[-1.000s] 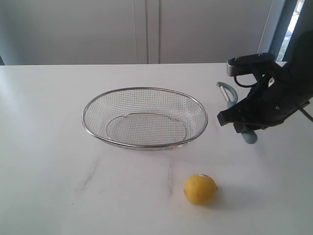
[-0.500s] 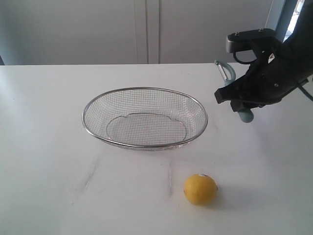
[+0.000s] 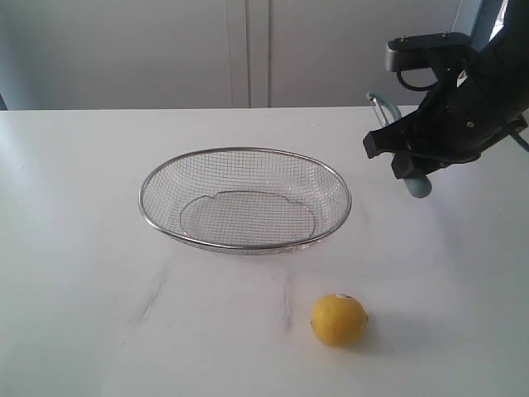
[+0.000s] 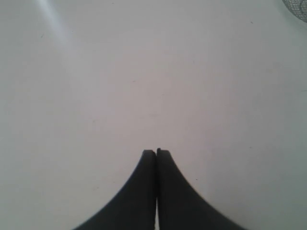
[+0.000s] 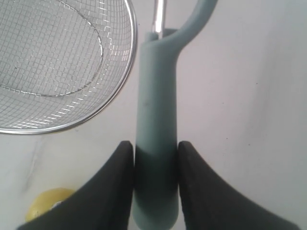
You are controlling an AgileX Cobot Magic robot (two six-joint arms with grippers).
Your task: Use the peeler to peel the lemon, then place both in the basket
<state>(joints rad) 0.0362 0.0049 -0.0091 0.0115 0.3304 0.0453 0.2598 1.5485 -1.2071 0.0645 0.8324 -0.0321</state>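
Probably early: tool pickup looks done, no peeling yet, next needs both task items brought together. Desk (image 3: 83,248) white, carries everything. Basket (image 3: 245,246) mid-desk, wire mesh, empty. Right hand (image 5: 154,158) grasping the peeler (image 5: 156,96) low on its teal handle, blade end pointing away from the hand, near the basket's right rim, seemingly lifted off the desk. Left hand (image 4: 156,155) clenched on nothing, over bare desk, seen only in its wrist view. Lemon (image 3: 339,319) on the desk, camera side of the basket, skin whole, well apart from the peeler. Judgement: left hand must open, grip and steady the lemon while right brings the blade to it; round fruit may roll
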